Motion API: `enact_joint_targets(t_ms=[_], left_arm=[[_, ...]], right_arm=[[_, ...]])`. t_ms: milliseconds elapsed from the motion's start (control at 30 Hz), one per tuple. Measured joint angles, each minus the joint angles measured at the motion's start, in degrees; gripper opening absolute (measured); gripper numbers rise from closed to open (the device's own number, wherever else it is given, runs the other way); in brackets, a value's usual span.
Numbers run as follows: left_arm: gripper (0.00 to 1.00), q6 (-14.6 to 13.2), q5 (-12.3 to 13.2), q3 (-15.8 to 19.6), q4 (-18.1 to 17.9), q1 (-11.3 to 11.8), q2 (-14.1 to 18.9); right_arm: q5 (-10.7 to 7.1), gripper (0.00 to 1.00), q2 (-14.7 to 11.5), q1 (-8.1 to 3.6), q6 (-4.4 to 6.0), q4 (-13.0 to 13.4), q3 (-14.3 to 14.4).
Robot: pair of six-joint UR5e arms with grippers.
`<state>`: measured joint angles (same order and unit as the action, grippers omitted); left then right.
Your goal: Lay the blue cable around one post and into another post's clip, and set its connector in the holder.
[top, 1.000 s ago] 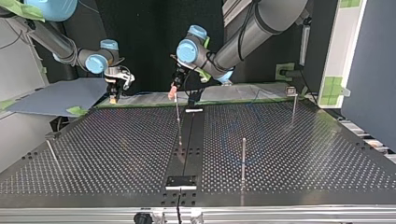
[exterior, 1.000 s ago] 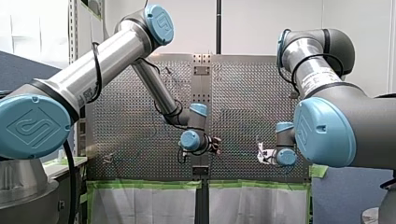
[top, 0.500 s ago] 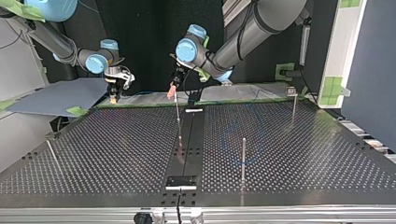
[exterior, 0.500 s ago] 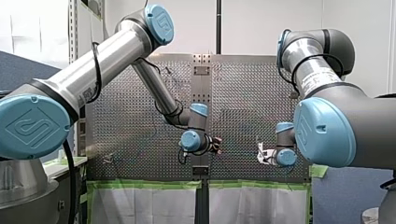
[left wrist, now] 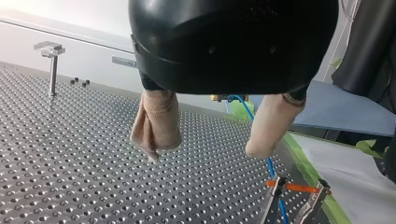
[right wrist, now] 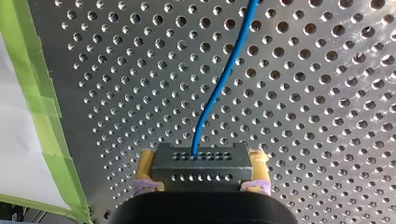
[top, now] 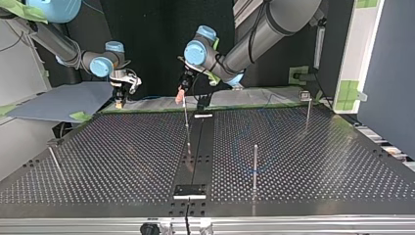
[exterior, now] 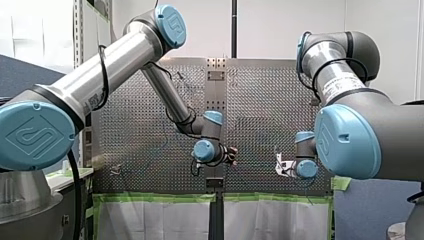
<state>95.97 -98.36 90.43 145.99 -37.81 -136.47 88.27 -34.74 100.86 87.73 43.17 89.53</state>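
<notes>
Top view, left gripper (top: 180, 99) unmoved, right gripper (top: 119, 103) keeps connector (right wrist: 201, 162)

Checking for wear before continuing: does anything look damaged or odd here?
One beige pad of my left gripper looks creased and flared at its tip; the other is smooth. The connector sits square in my right gripper.

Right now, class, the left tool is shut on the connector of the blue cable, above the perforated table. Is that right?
No: the right tool is shut on the connector of the blue cable, above the perforated table. The right wrist view shows it.
</notes>
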Motion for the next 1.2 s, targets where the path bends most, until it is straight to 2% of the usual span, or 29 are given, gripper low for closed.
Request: enact_joint_targets(t_ms=[233,400,567,667,1033,1200], left_arm=[[1.0,0.18,-0.65,-0.01,0.06,0.0,-0.03],[1.0,-0.05,-1.02,0.19,0.33,-0.25,0.22],[1.0,-1.88,-2.96,1.94,2.23,-2.14,2.05],[1.0,-1.97,-4.36,3.31,3.64,-3.54,3.44],[1.0,2.75,-9.7,8.2,8.99,-8.86,8.78],[1.0,5.01,-11.96,8.67,11.22,-9.18,11.04]], right_arm=[[0.0,0.0,0.03,0.0,0.02,0.07,0.0],[-0.12,0.0,0.04,0.0,0.41,0.11,0.0],[-0.25,0.0,0.08,0.0,0.85,0.1,0.0],[-0.27,0.0,0.12,0.0,0.93,0.06,0.0],[-0.42,0.0,0.27,0.01,1.1,0.02,0.01],[-1.14,0.0,0.46,0.0,1.55,0.31,0.01]])
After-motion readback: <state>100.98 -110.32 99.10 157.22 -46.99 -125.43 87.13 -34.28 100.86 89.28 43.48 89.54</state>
